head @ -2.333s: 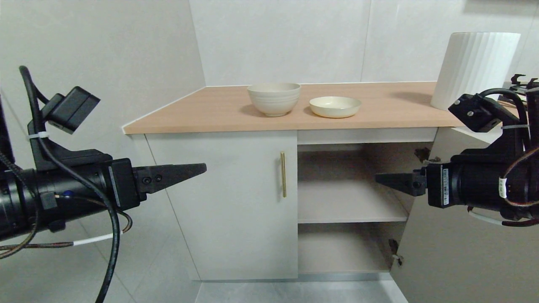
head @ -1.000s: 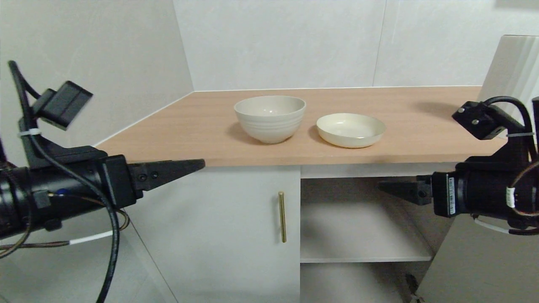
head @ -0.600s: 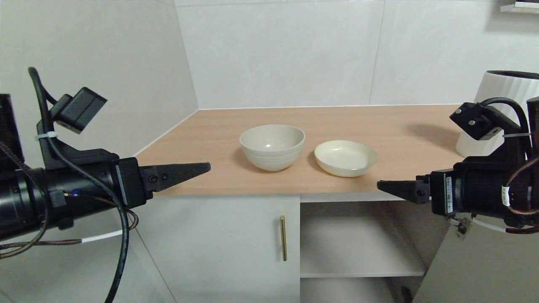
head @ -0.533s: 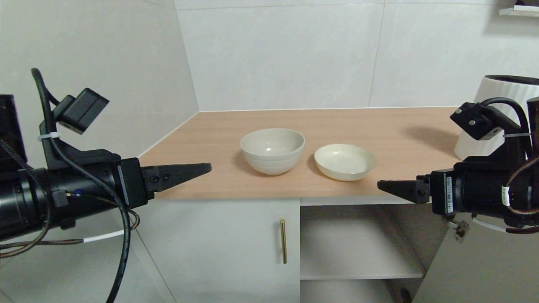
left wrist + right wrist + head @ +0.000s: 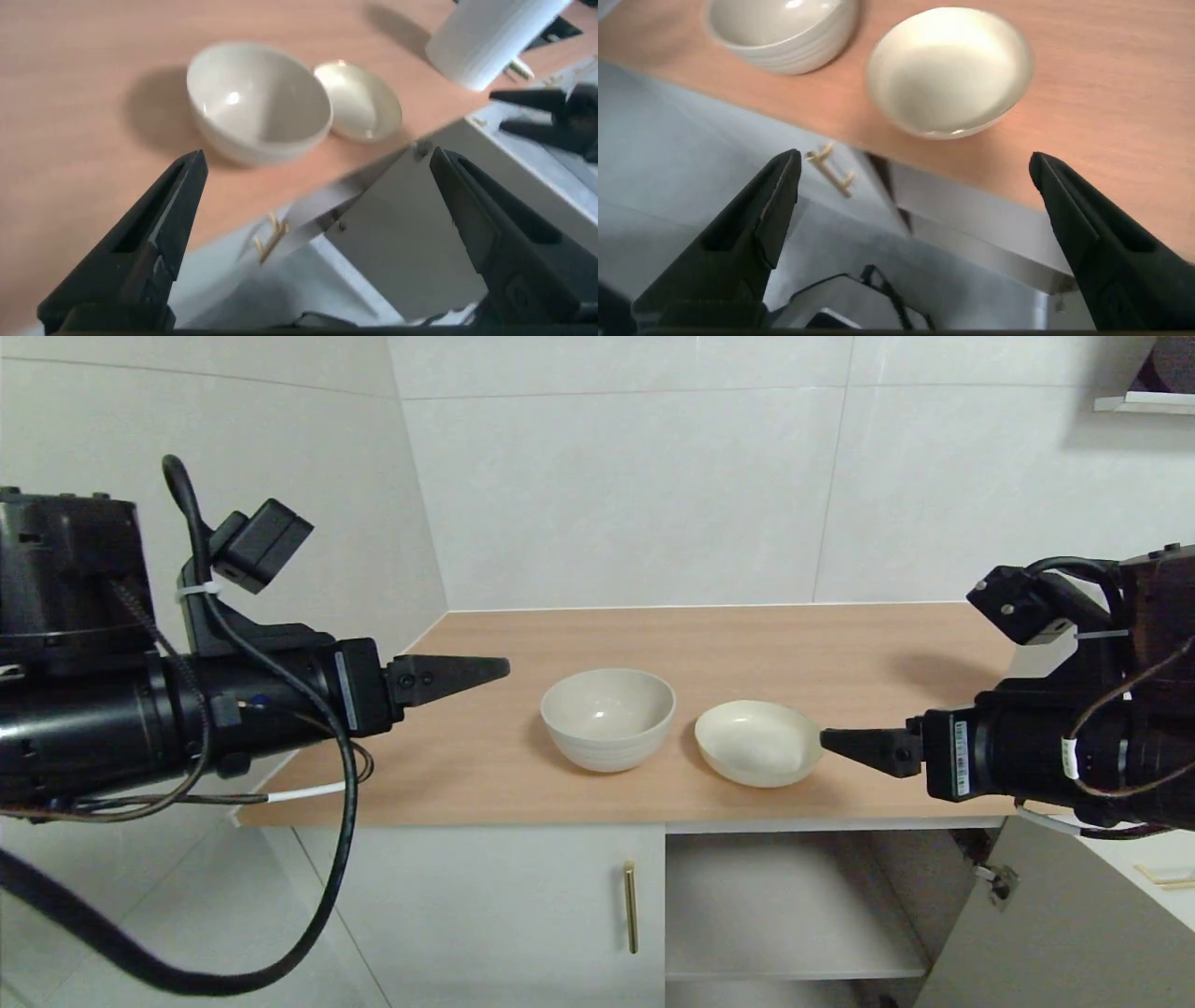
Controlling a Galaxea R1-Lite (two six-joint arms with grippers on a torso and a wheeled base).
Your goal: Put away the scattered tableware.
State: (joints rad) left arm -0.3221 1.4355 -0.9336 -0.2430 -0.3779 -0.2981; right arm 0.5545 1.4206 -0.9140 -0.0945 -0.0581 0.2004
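A deep cream bowl [image 5: 608,717] and a shallow cream dish [image 5: 756,743] sit side by side on the wooden countertop [image 5: 709,644], the dish to the right. My left gripper [image 5: 485,670] hovers empty over the counter's left part, pointing at the bowl from a short way off. My right gripper [image 5: 836,743] has its tip just by the dish's right rim. In the left wrist view the left gripper [image 5: 316,161] stands open, with the bowl [image 5: 260,103] and dish [image 5: 360,89] ahead. In the right wrist view the right gripper [image 5: 913,161] stands open short of the dish [image 5: 951,70], with the bowl [image 5: 780,28] beside it.
Below the counter, the cabinet's left door with a brass handle [image 5: 628,907] is closed. Its right door [image 5: 1027,933] hangs open, showing a bare shelf [image 5: 794,947]. A white ribbed container [image 5: 491,37] stands at the counter's right end. Tiled walls close the back and left.
The whole view has shifted as the camera rose. Both arms now show against the countertop instead of the cabinet, and the right gripper's tip has come up to the dish.
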